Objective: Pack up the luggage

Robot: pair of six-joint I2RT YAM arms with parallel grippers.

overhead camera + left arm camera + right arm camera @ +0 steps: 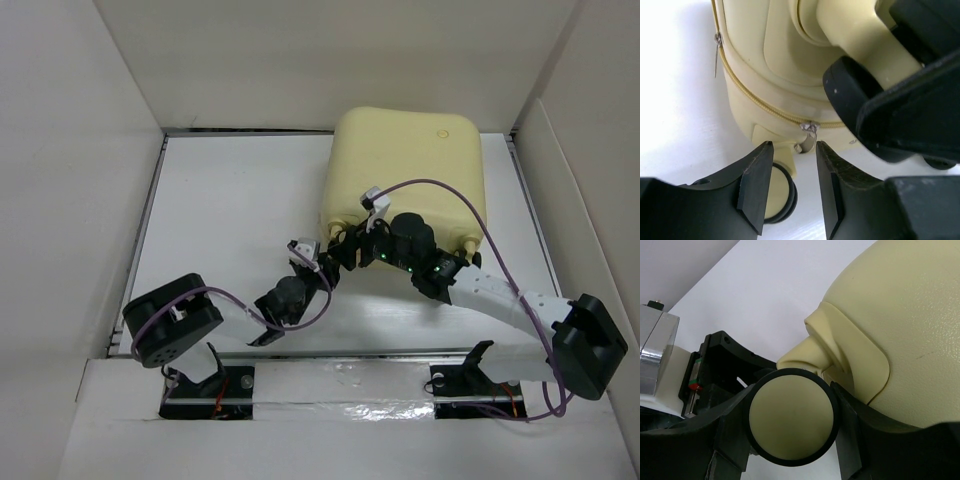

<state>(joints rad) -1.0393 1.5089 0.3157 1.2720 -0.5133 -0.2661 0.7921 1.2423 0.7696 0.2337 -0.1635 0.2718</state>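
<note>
The luggage [410, 165] is a pale-yellow hard-shell suitcase lying closed at the back right of the white table. My right gripper [362, 232] is at its near left corner. In the right wrist view it [792, 422] is shut on a cream-and-black caster wheel [790, 415] below the shell [905, 315]. My left gripper [335, 256] is just left of it, open. In the left wrist view its fingertips [792, 145] flank a metal zipper pull [810, 131] on the closed zipper, without touching it. Another caster wheel [781, 192] sits behind the left finger [757, 172].
White walls [80, 150] enclose the table on the left, back and right. A second zipper pull [717, 41] hangs further along the zipper. Purple cables [500, 270] loop over both arms. The right arm's finger [900, 115] crowds the left wrist view.
</note>
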